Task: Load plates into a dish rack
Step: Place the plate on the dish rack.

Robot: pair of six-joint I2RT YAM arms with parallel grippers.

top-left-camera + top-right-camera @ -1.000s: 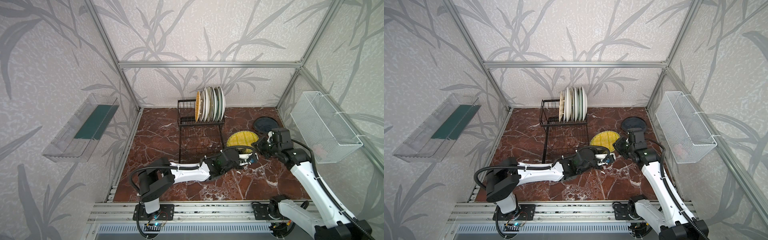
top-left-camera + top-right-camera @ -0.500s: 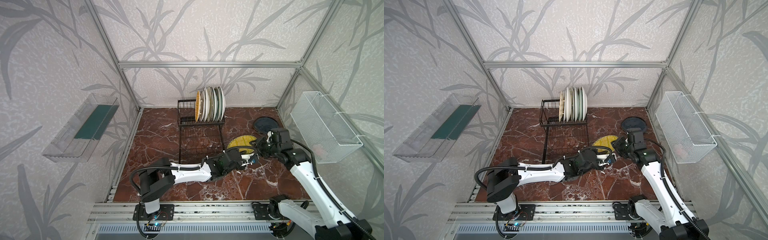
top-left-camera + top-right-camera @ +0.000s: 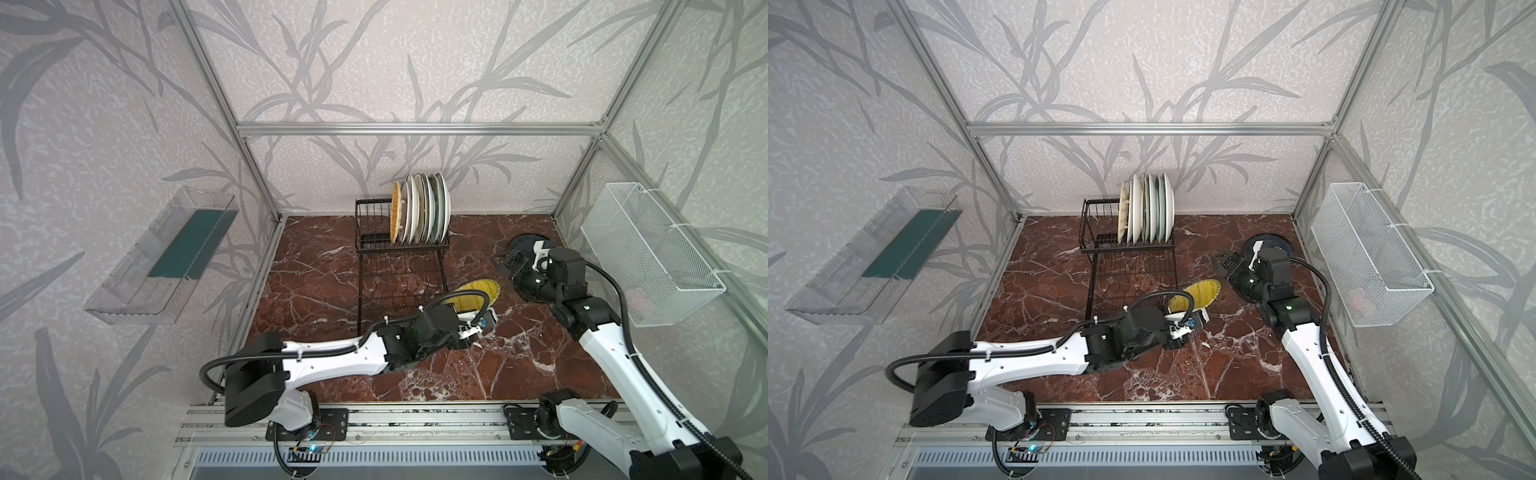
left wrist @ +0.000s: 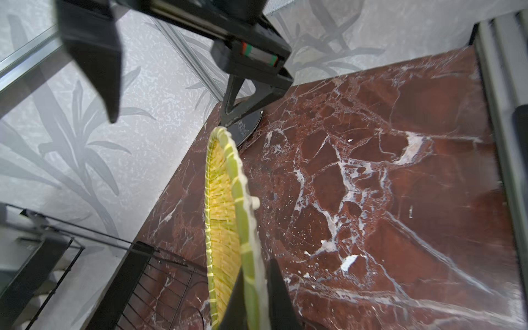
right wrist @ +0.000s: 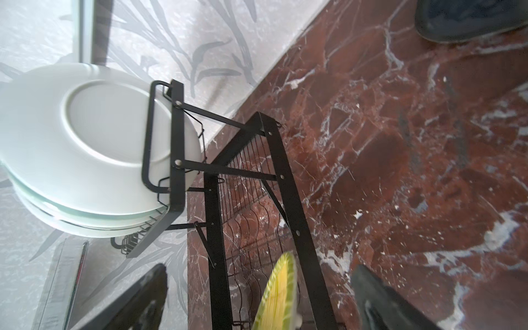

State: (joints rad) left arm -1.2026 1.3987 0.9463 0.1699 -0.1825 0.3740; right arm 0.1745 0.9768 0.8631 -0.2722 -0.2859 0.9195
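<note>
red marble tabletop (image 3: pixel 324 274): dish rack (image 3: pixel 401 248), dark plate (image 3: pixel 523 243) on it.

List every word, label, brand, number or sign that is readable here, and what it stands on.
No readable text in any view.
Dark plate: faint pale marks, too blurred to read.
Red and green stripe on the right hand: colours only, no letters.
Yellow woven plate in the left hand: no print.

Woven yellow disc (image 4: pixel 223 217), black wire rack (image 5: pixel 215 228), glossy marble tabletop (image 4: pixel 400 200).
</note>
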